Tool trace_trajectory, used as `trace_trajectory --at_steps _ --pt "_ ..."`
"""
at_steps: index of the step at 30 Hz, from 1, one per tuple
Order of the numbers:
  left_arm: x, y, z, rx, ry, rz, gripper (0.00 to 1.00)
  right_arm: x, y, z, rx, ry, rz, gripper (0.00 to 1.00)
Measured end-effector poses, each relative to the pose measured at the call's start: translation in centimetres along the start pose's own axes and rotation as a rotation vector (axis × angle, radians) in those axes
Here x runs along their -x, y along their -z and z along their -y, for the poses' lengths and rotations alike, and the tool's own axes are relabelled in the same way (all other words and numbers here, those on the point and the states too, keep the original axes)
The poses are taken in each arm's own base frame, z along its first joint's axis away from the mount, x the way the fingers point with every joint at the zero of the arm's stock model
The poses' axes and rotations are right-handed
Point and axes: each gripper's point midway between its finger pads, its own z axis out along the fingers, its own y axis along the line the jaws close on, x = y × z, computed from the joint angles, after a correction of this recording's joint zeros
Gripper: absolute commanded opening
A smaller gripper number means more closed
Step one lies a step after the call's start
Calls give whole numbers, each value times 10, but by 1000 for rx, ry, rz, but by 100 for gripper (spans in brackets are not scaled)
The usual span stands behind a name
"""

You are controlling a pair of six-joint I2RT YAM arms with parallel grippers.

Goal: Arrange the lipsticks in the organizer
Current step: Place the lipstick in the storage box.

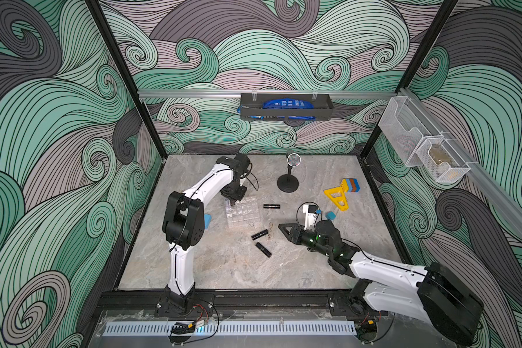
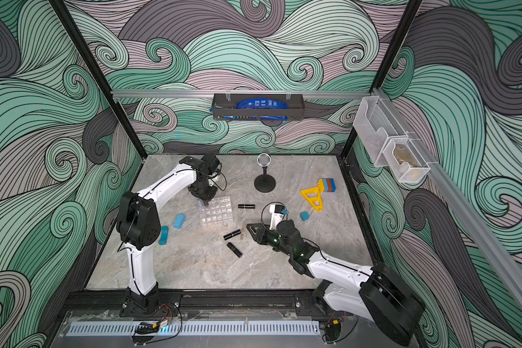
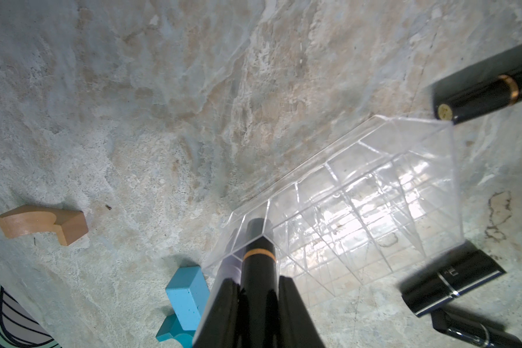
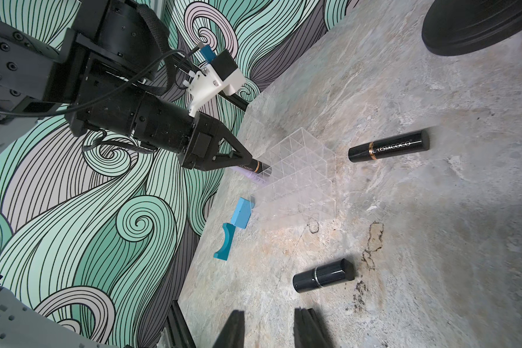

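The clear organizer (image 1: 244, 212) (image 2: 218, 211) (image 3: 374, 192) (image 4: 302, 174) sits mid-table. My left gripper (image 1: 232, 202) (image 3: 258, 281) (image 4: 244, 162) is shut on a black lipstick with a gold band (image 3: 258, 265) (image 4: 252, 165), held upright with its lower end inside a corner cell. A lavender tube (image 4: 250, 175) stands in the cell beside it. Three more lipsticks lie flat on the table: one (image 1: 271, 206) (image 4: 387, 146) right of the organizer, two (image 1: 259, 234) (image 1: 263, 250) nearer the front. My right gripper (image 1: 281, 226) (image 4: 268, 313) is open and empty, just right of that pair.
A microphone on a round black base (image 1: 288, 180) stands behind. A yellow frame (image 1: 336, 195), a striped block (image 1: 351, 185) and a small blue cube (image 1: 330, 215) lie at the right. Blue blocks (image 2: 178, 221) (image 2: 163, 235) and a wooden piece (image 3: 43, 223) lie left of the organizer.
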Motion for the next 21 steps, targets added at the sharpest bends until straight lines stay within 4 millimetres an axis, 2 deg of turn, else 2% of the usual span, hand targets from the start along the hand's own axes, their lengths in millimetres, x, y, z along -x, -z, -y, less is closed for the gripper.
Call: trace_trajectory --at_steps 16,21 --pt "4 6 0 5 1 13 32 -1 -2 -1 4 -3 -12 32" --pt "8 18 3 5 2 44 38 15 0 3 -19 18 34 32"
